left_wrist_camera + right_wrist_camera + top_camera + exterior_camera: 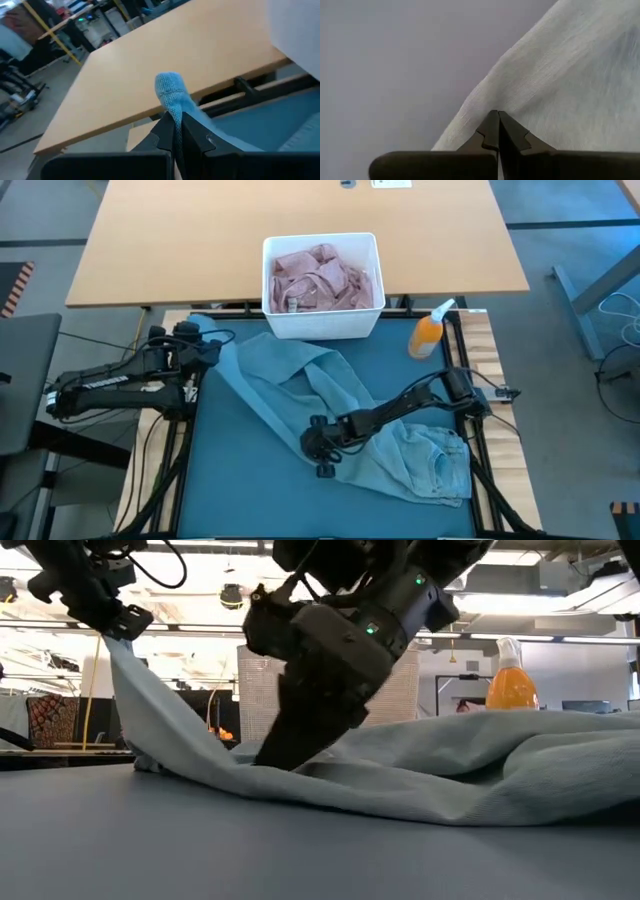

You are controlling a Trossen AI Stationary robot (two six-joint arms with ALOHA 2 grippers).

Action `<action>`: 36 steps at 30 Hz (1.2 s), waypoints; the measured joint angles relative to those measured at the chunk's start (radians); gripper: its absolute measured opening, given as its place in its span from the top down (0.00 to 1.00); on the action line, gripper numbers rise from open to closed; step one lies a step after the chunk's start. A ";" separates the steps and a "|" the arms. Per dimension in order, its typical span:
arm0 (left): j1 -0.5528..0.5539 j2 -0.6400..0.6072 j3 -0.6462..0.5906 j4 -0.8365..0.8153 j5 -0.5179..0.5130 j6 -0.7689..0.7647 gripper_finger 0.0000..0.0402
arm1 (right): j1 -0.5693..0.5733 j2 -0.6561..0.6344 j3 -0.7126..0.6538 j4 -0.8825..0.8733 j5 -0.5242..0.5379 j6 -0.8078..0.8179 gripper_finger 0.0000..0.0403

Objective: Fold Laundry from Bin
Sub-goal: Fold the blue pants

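Observation:
Light blue denim jeans lie spread on the teal mat, waist end at the near right. One leg runs to the far left and rises off the mat. My left gripper is shut on that leg's end, above the mat's far left corner; it also shows in the low view. My right gripper is shut and points down onto the jeans near the mat's middle. The white bin stands beyond the mat with a dusty pink shirt inside. My left gripper pinches the leg's hem end between its two fingers, and a rounded bit of hem sticks out past the tips. The leg hangs from it, lifted, sloping down to the mat. My right gripper presses its shut fingertips from above onto the jeans just inside a folded edge. I see no cloth between the fingers. The cloth there lies on the mat.
An orange spray bottle stands at the mat's far right corner, beside the bin. A tan table lies beyond the bin. The mat's near left part is bare.

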 joint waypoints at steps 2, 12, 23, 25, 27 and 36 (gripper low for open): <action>0.001 -0.003 0.000 0.001 -0.006 0.007 0.96 | -0.004 -0.023 0.000 -0.003 0.005 -0.023 0.95; 0.001 -0.037 0.000 0.010 0.026 0.031 0.81 | -0.073 -0.138 0.000 0.012 0.098 -0.047 0.95; 0.012 -0.011 0.021 0.156 0.505 0.245 0.70 | -0.146 -0.129 0.000 0.006 0.116 0.003 0.95; 0.012 0.023 0.013 0.189 0.693 0.263 0.68 | -0.153 -0.129 0.000 0.006 0.116 0.006 0.95; 0.011 0.077 -0.003 0.203 0.869 0.277 0.67 | -0.163 -0.105 0.002 0.040 0.120 0.013 0.95; 0.011 0.431 -0.042 0.255 0.982 0.306 0.70 | -0.182 0.018 -0.002 0.041 0.298 0.073 0.95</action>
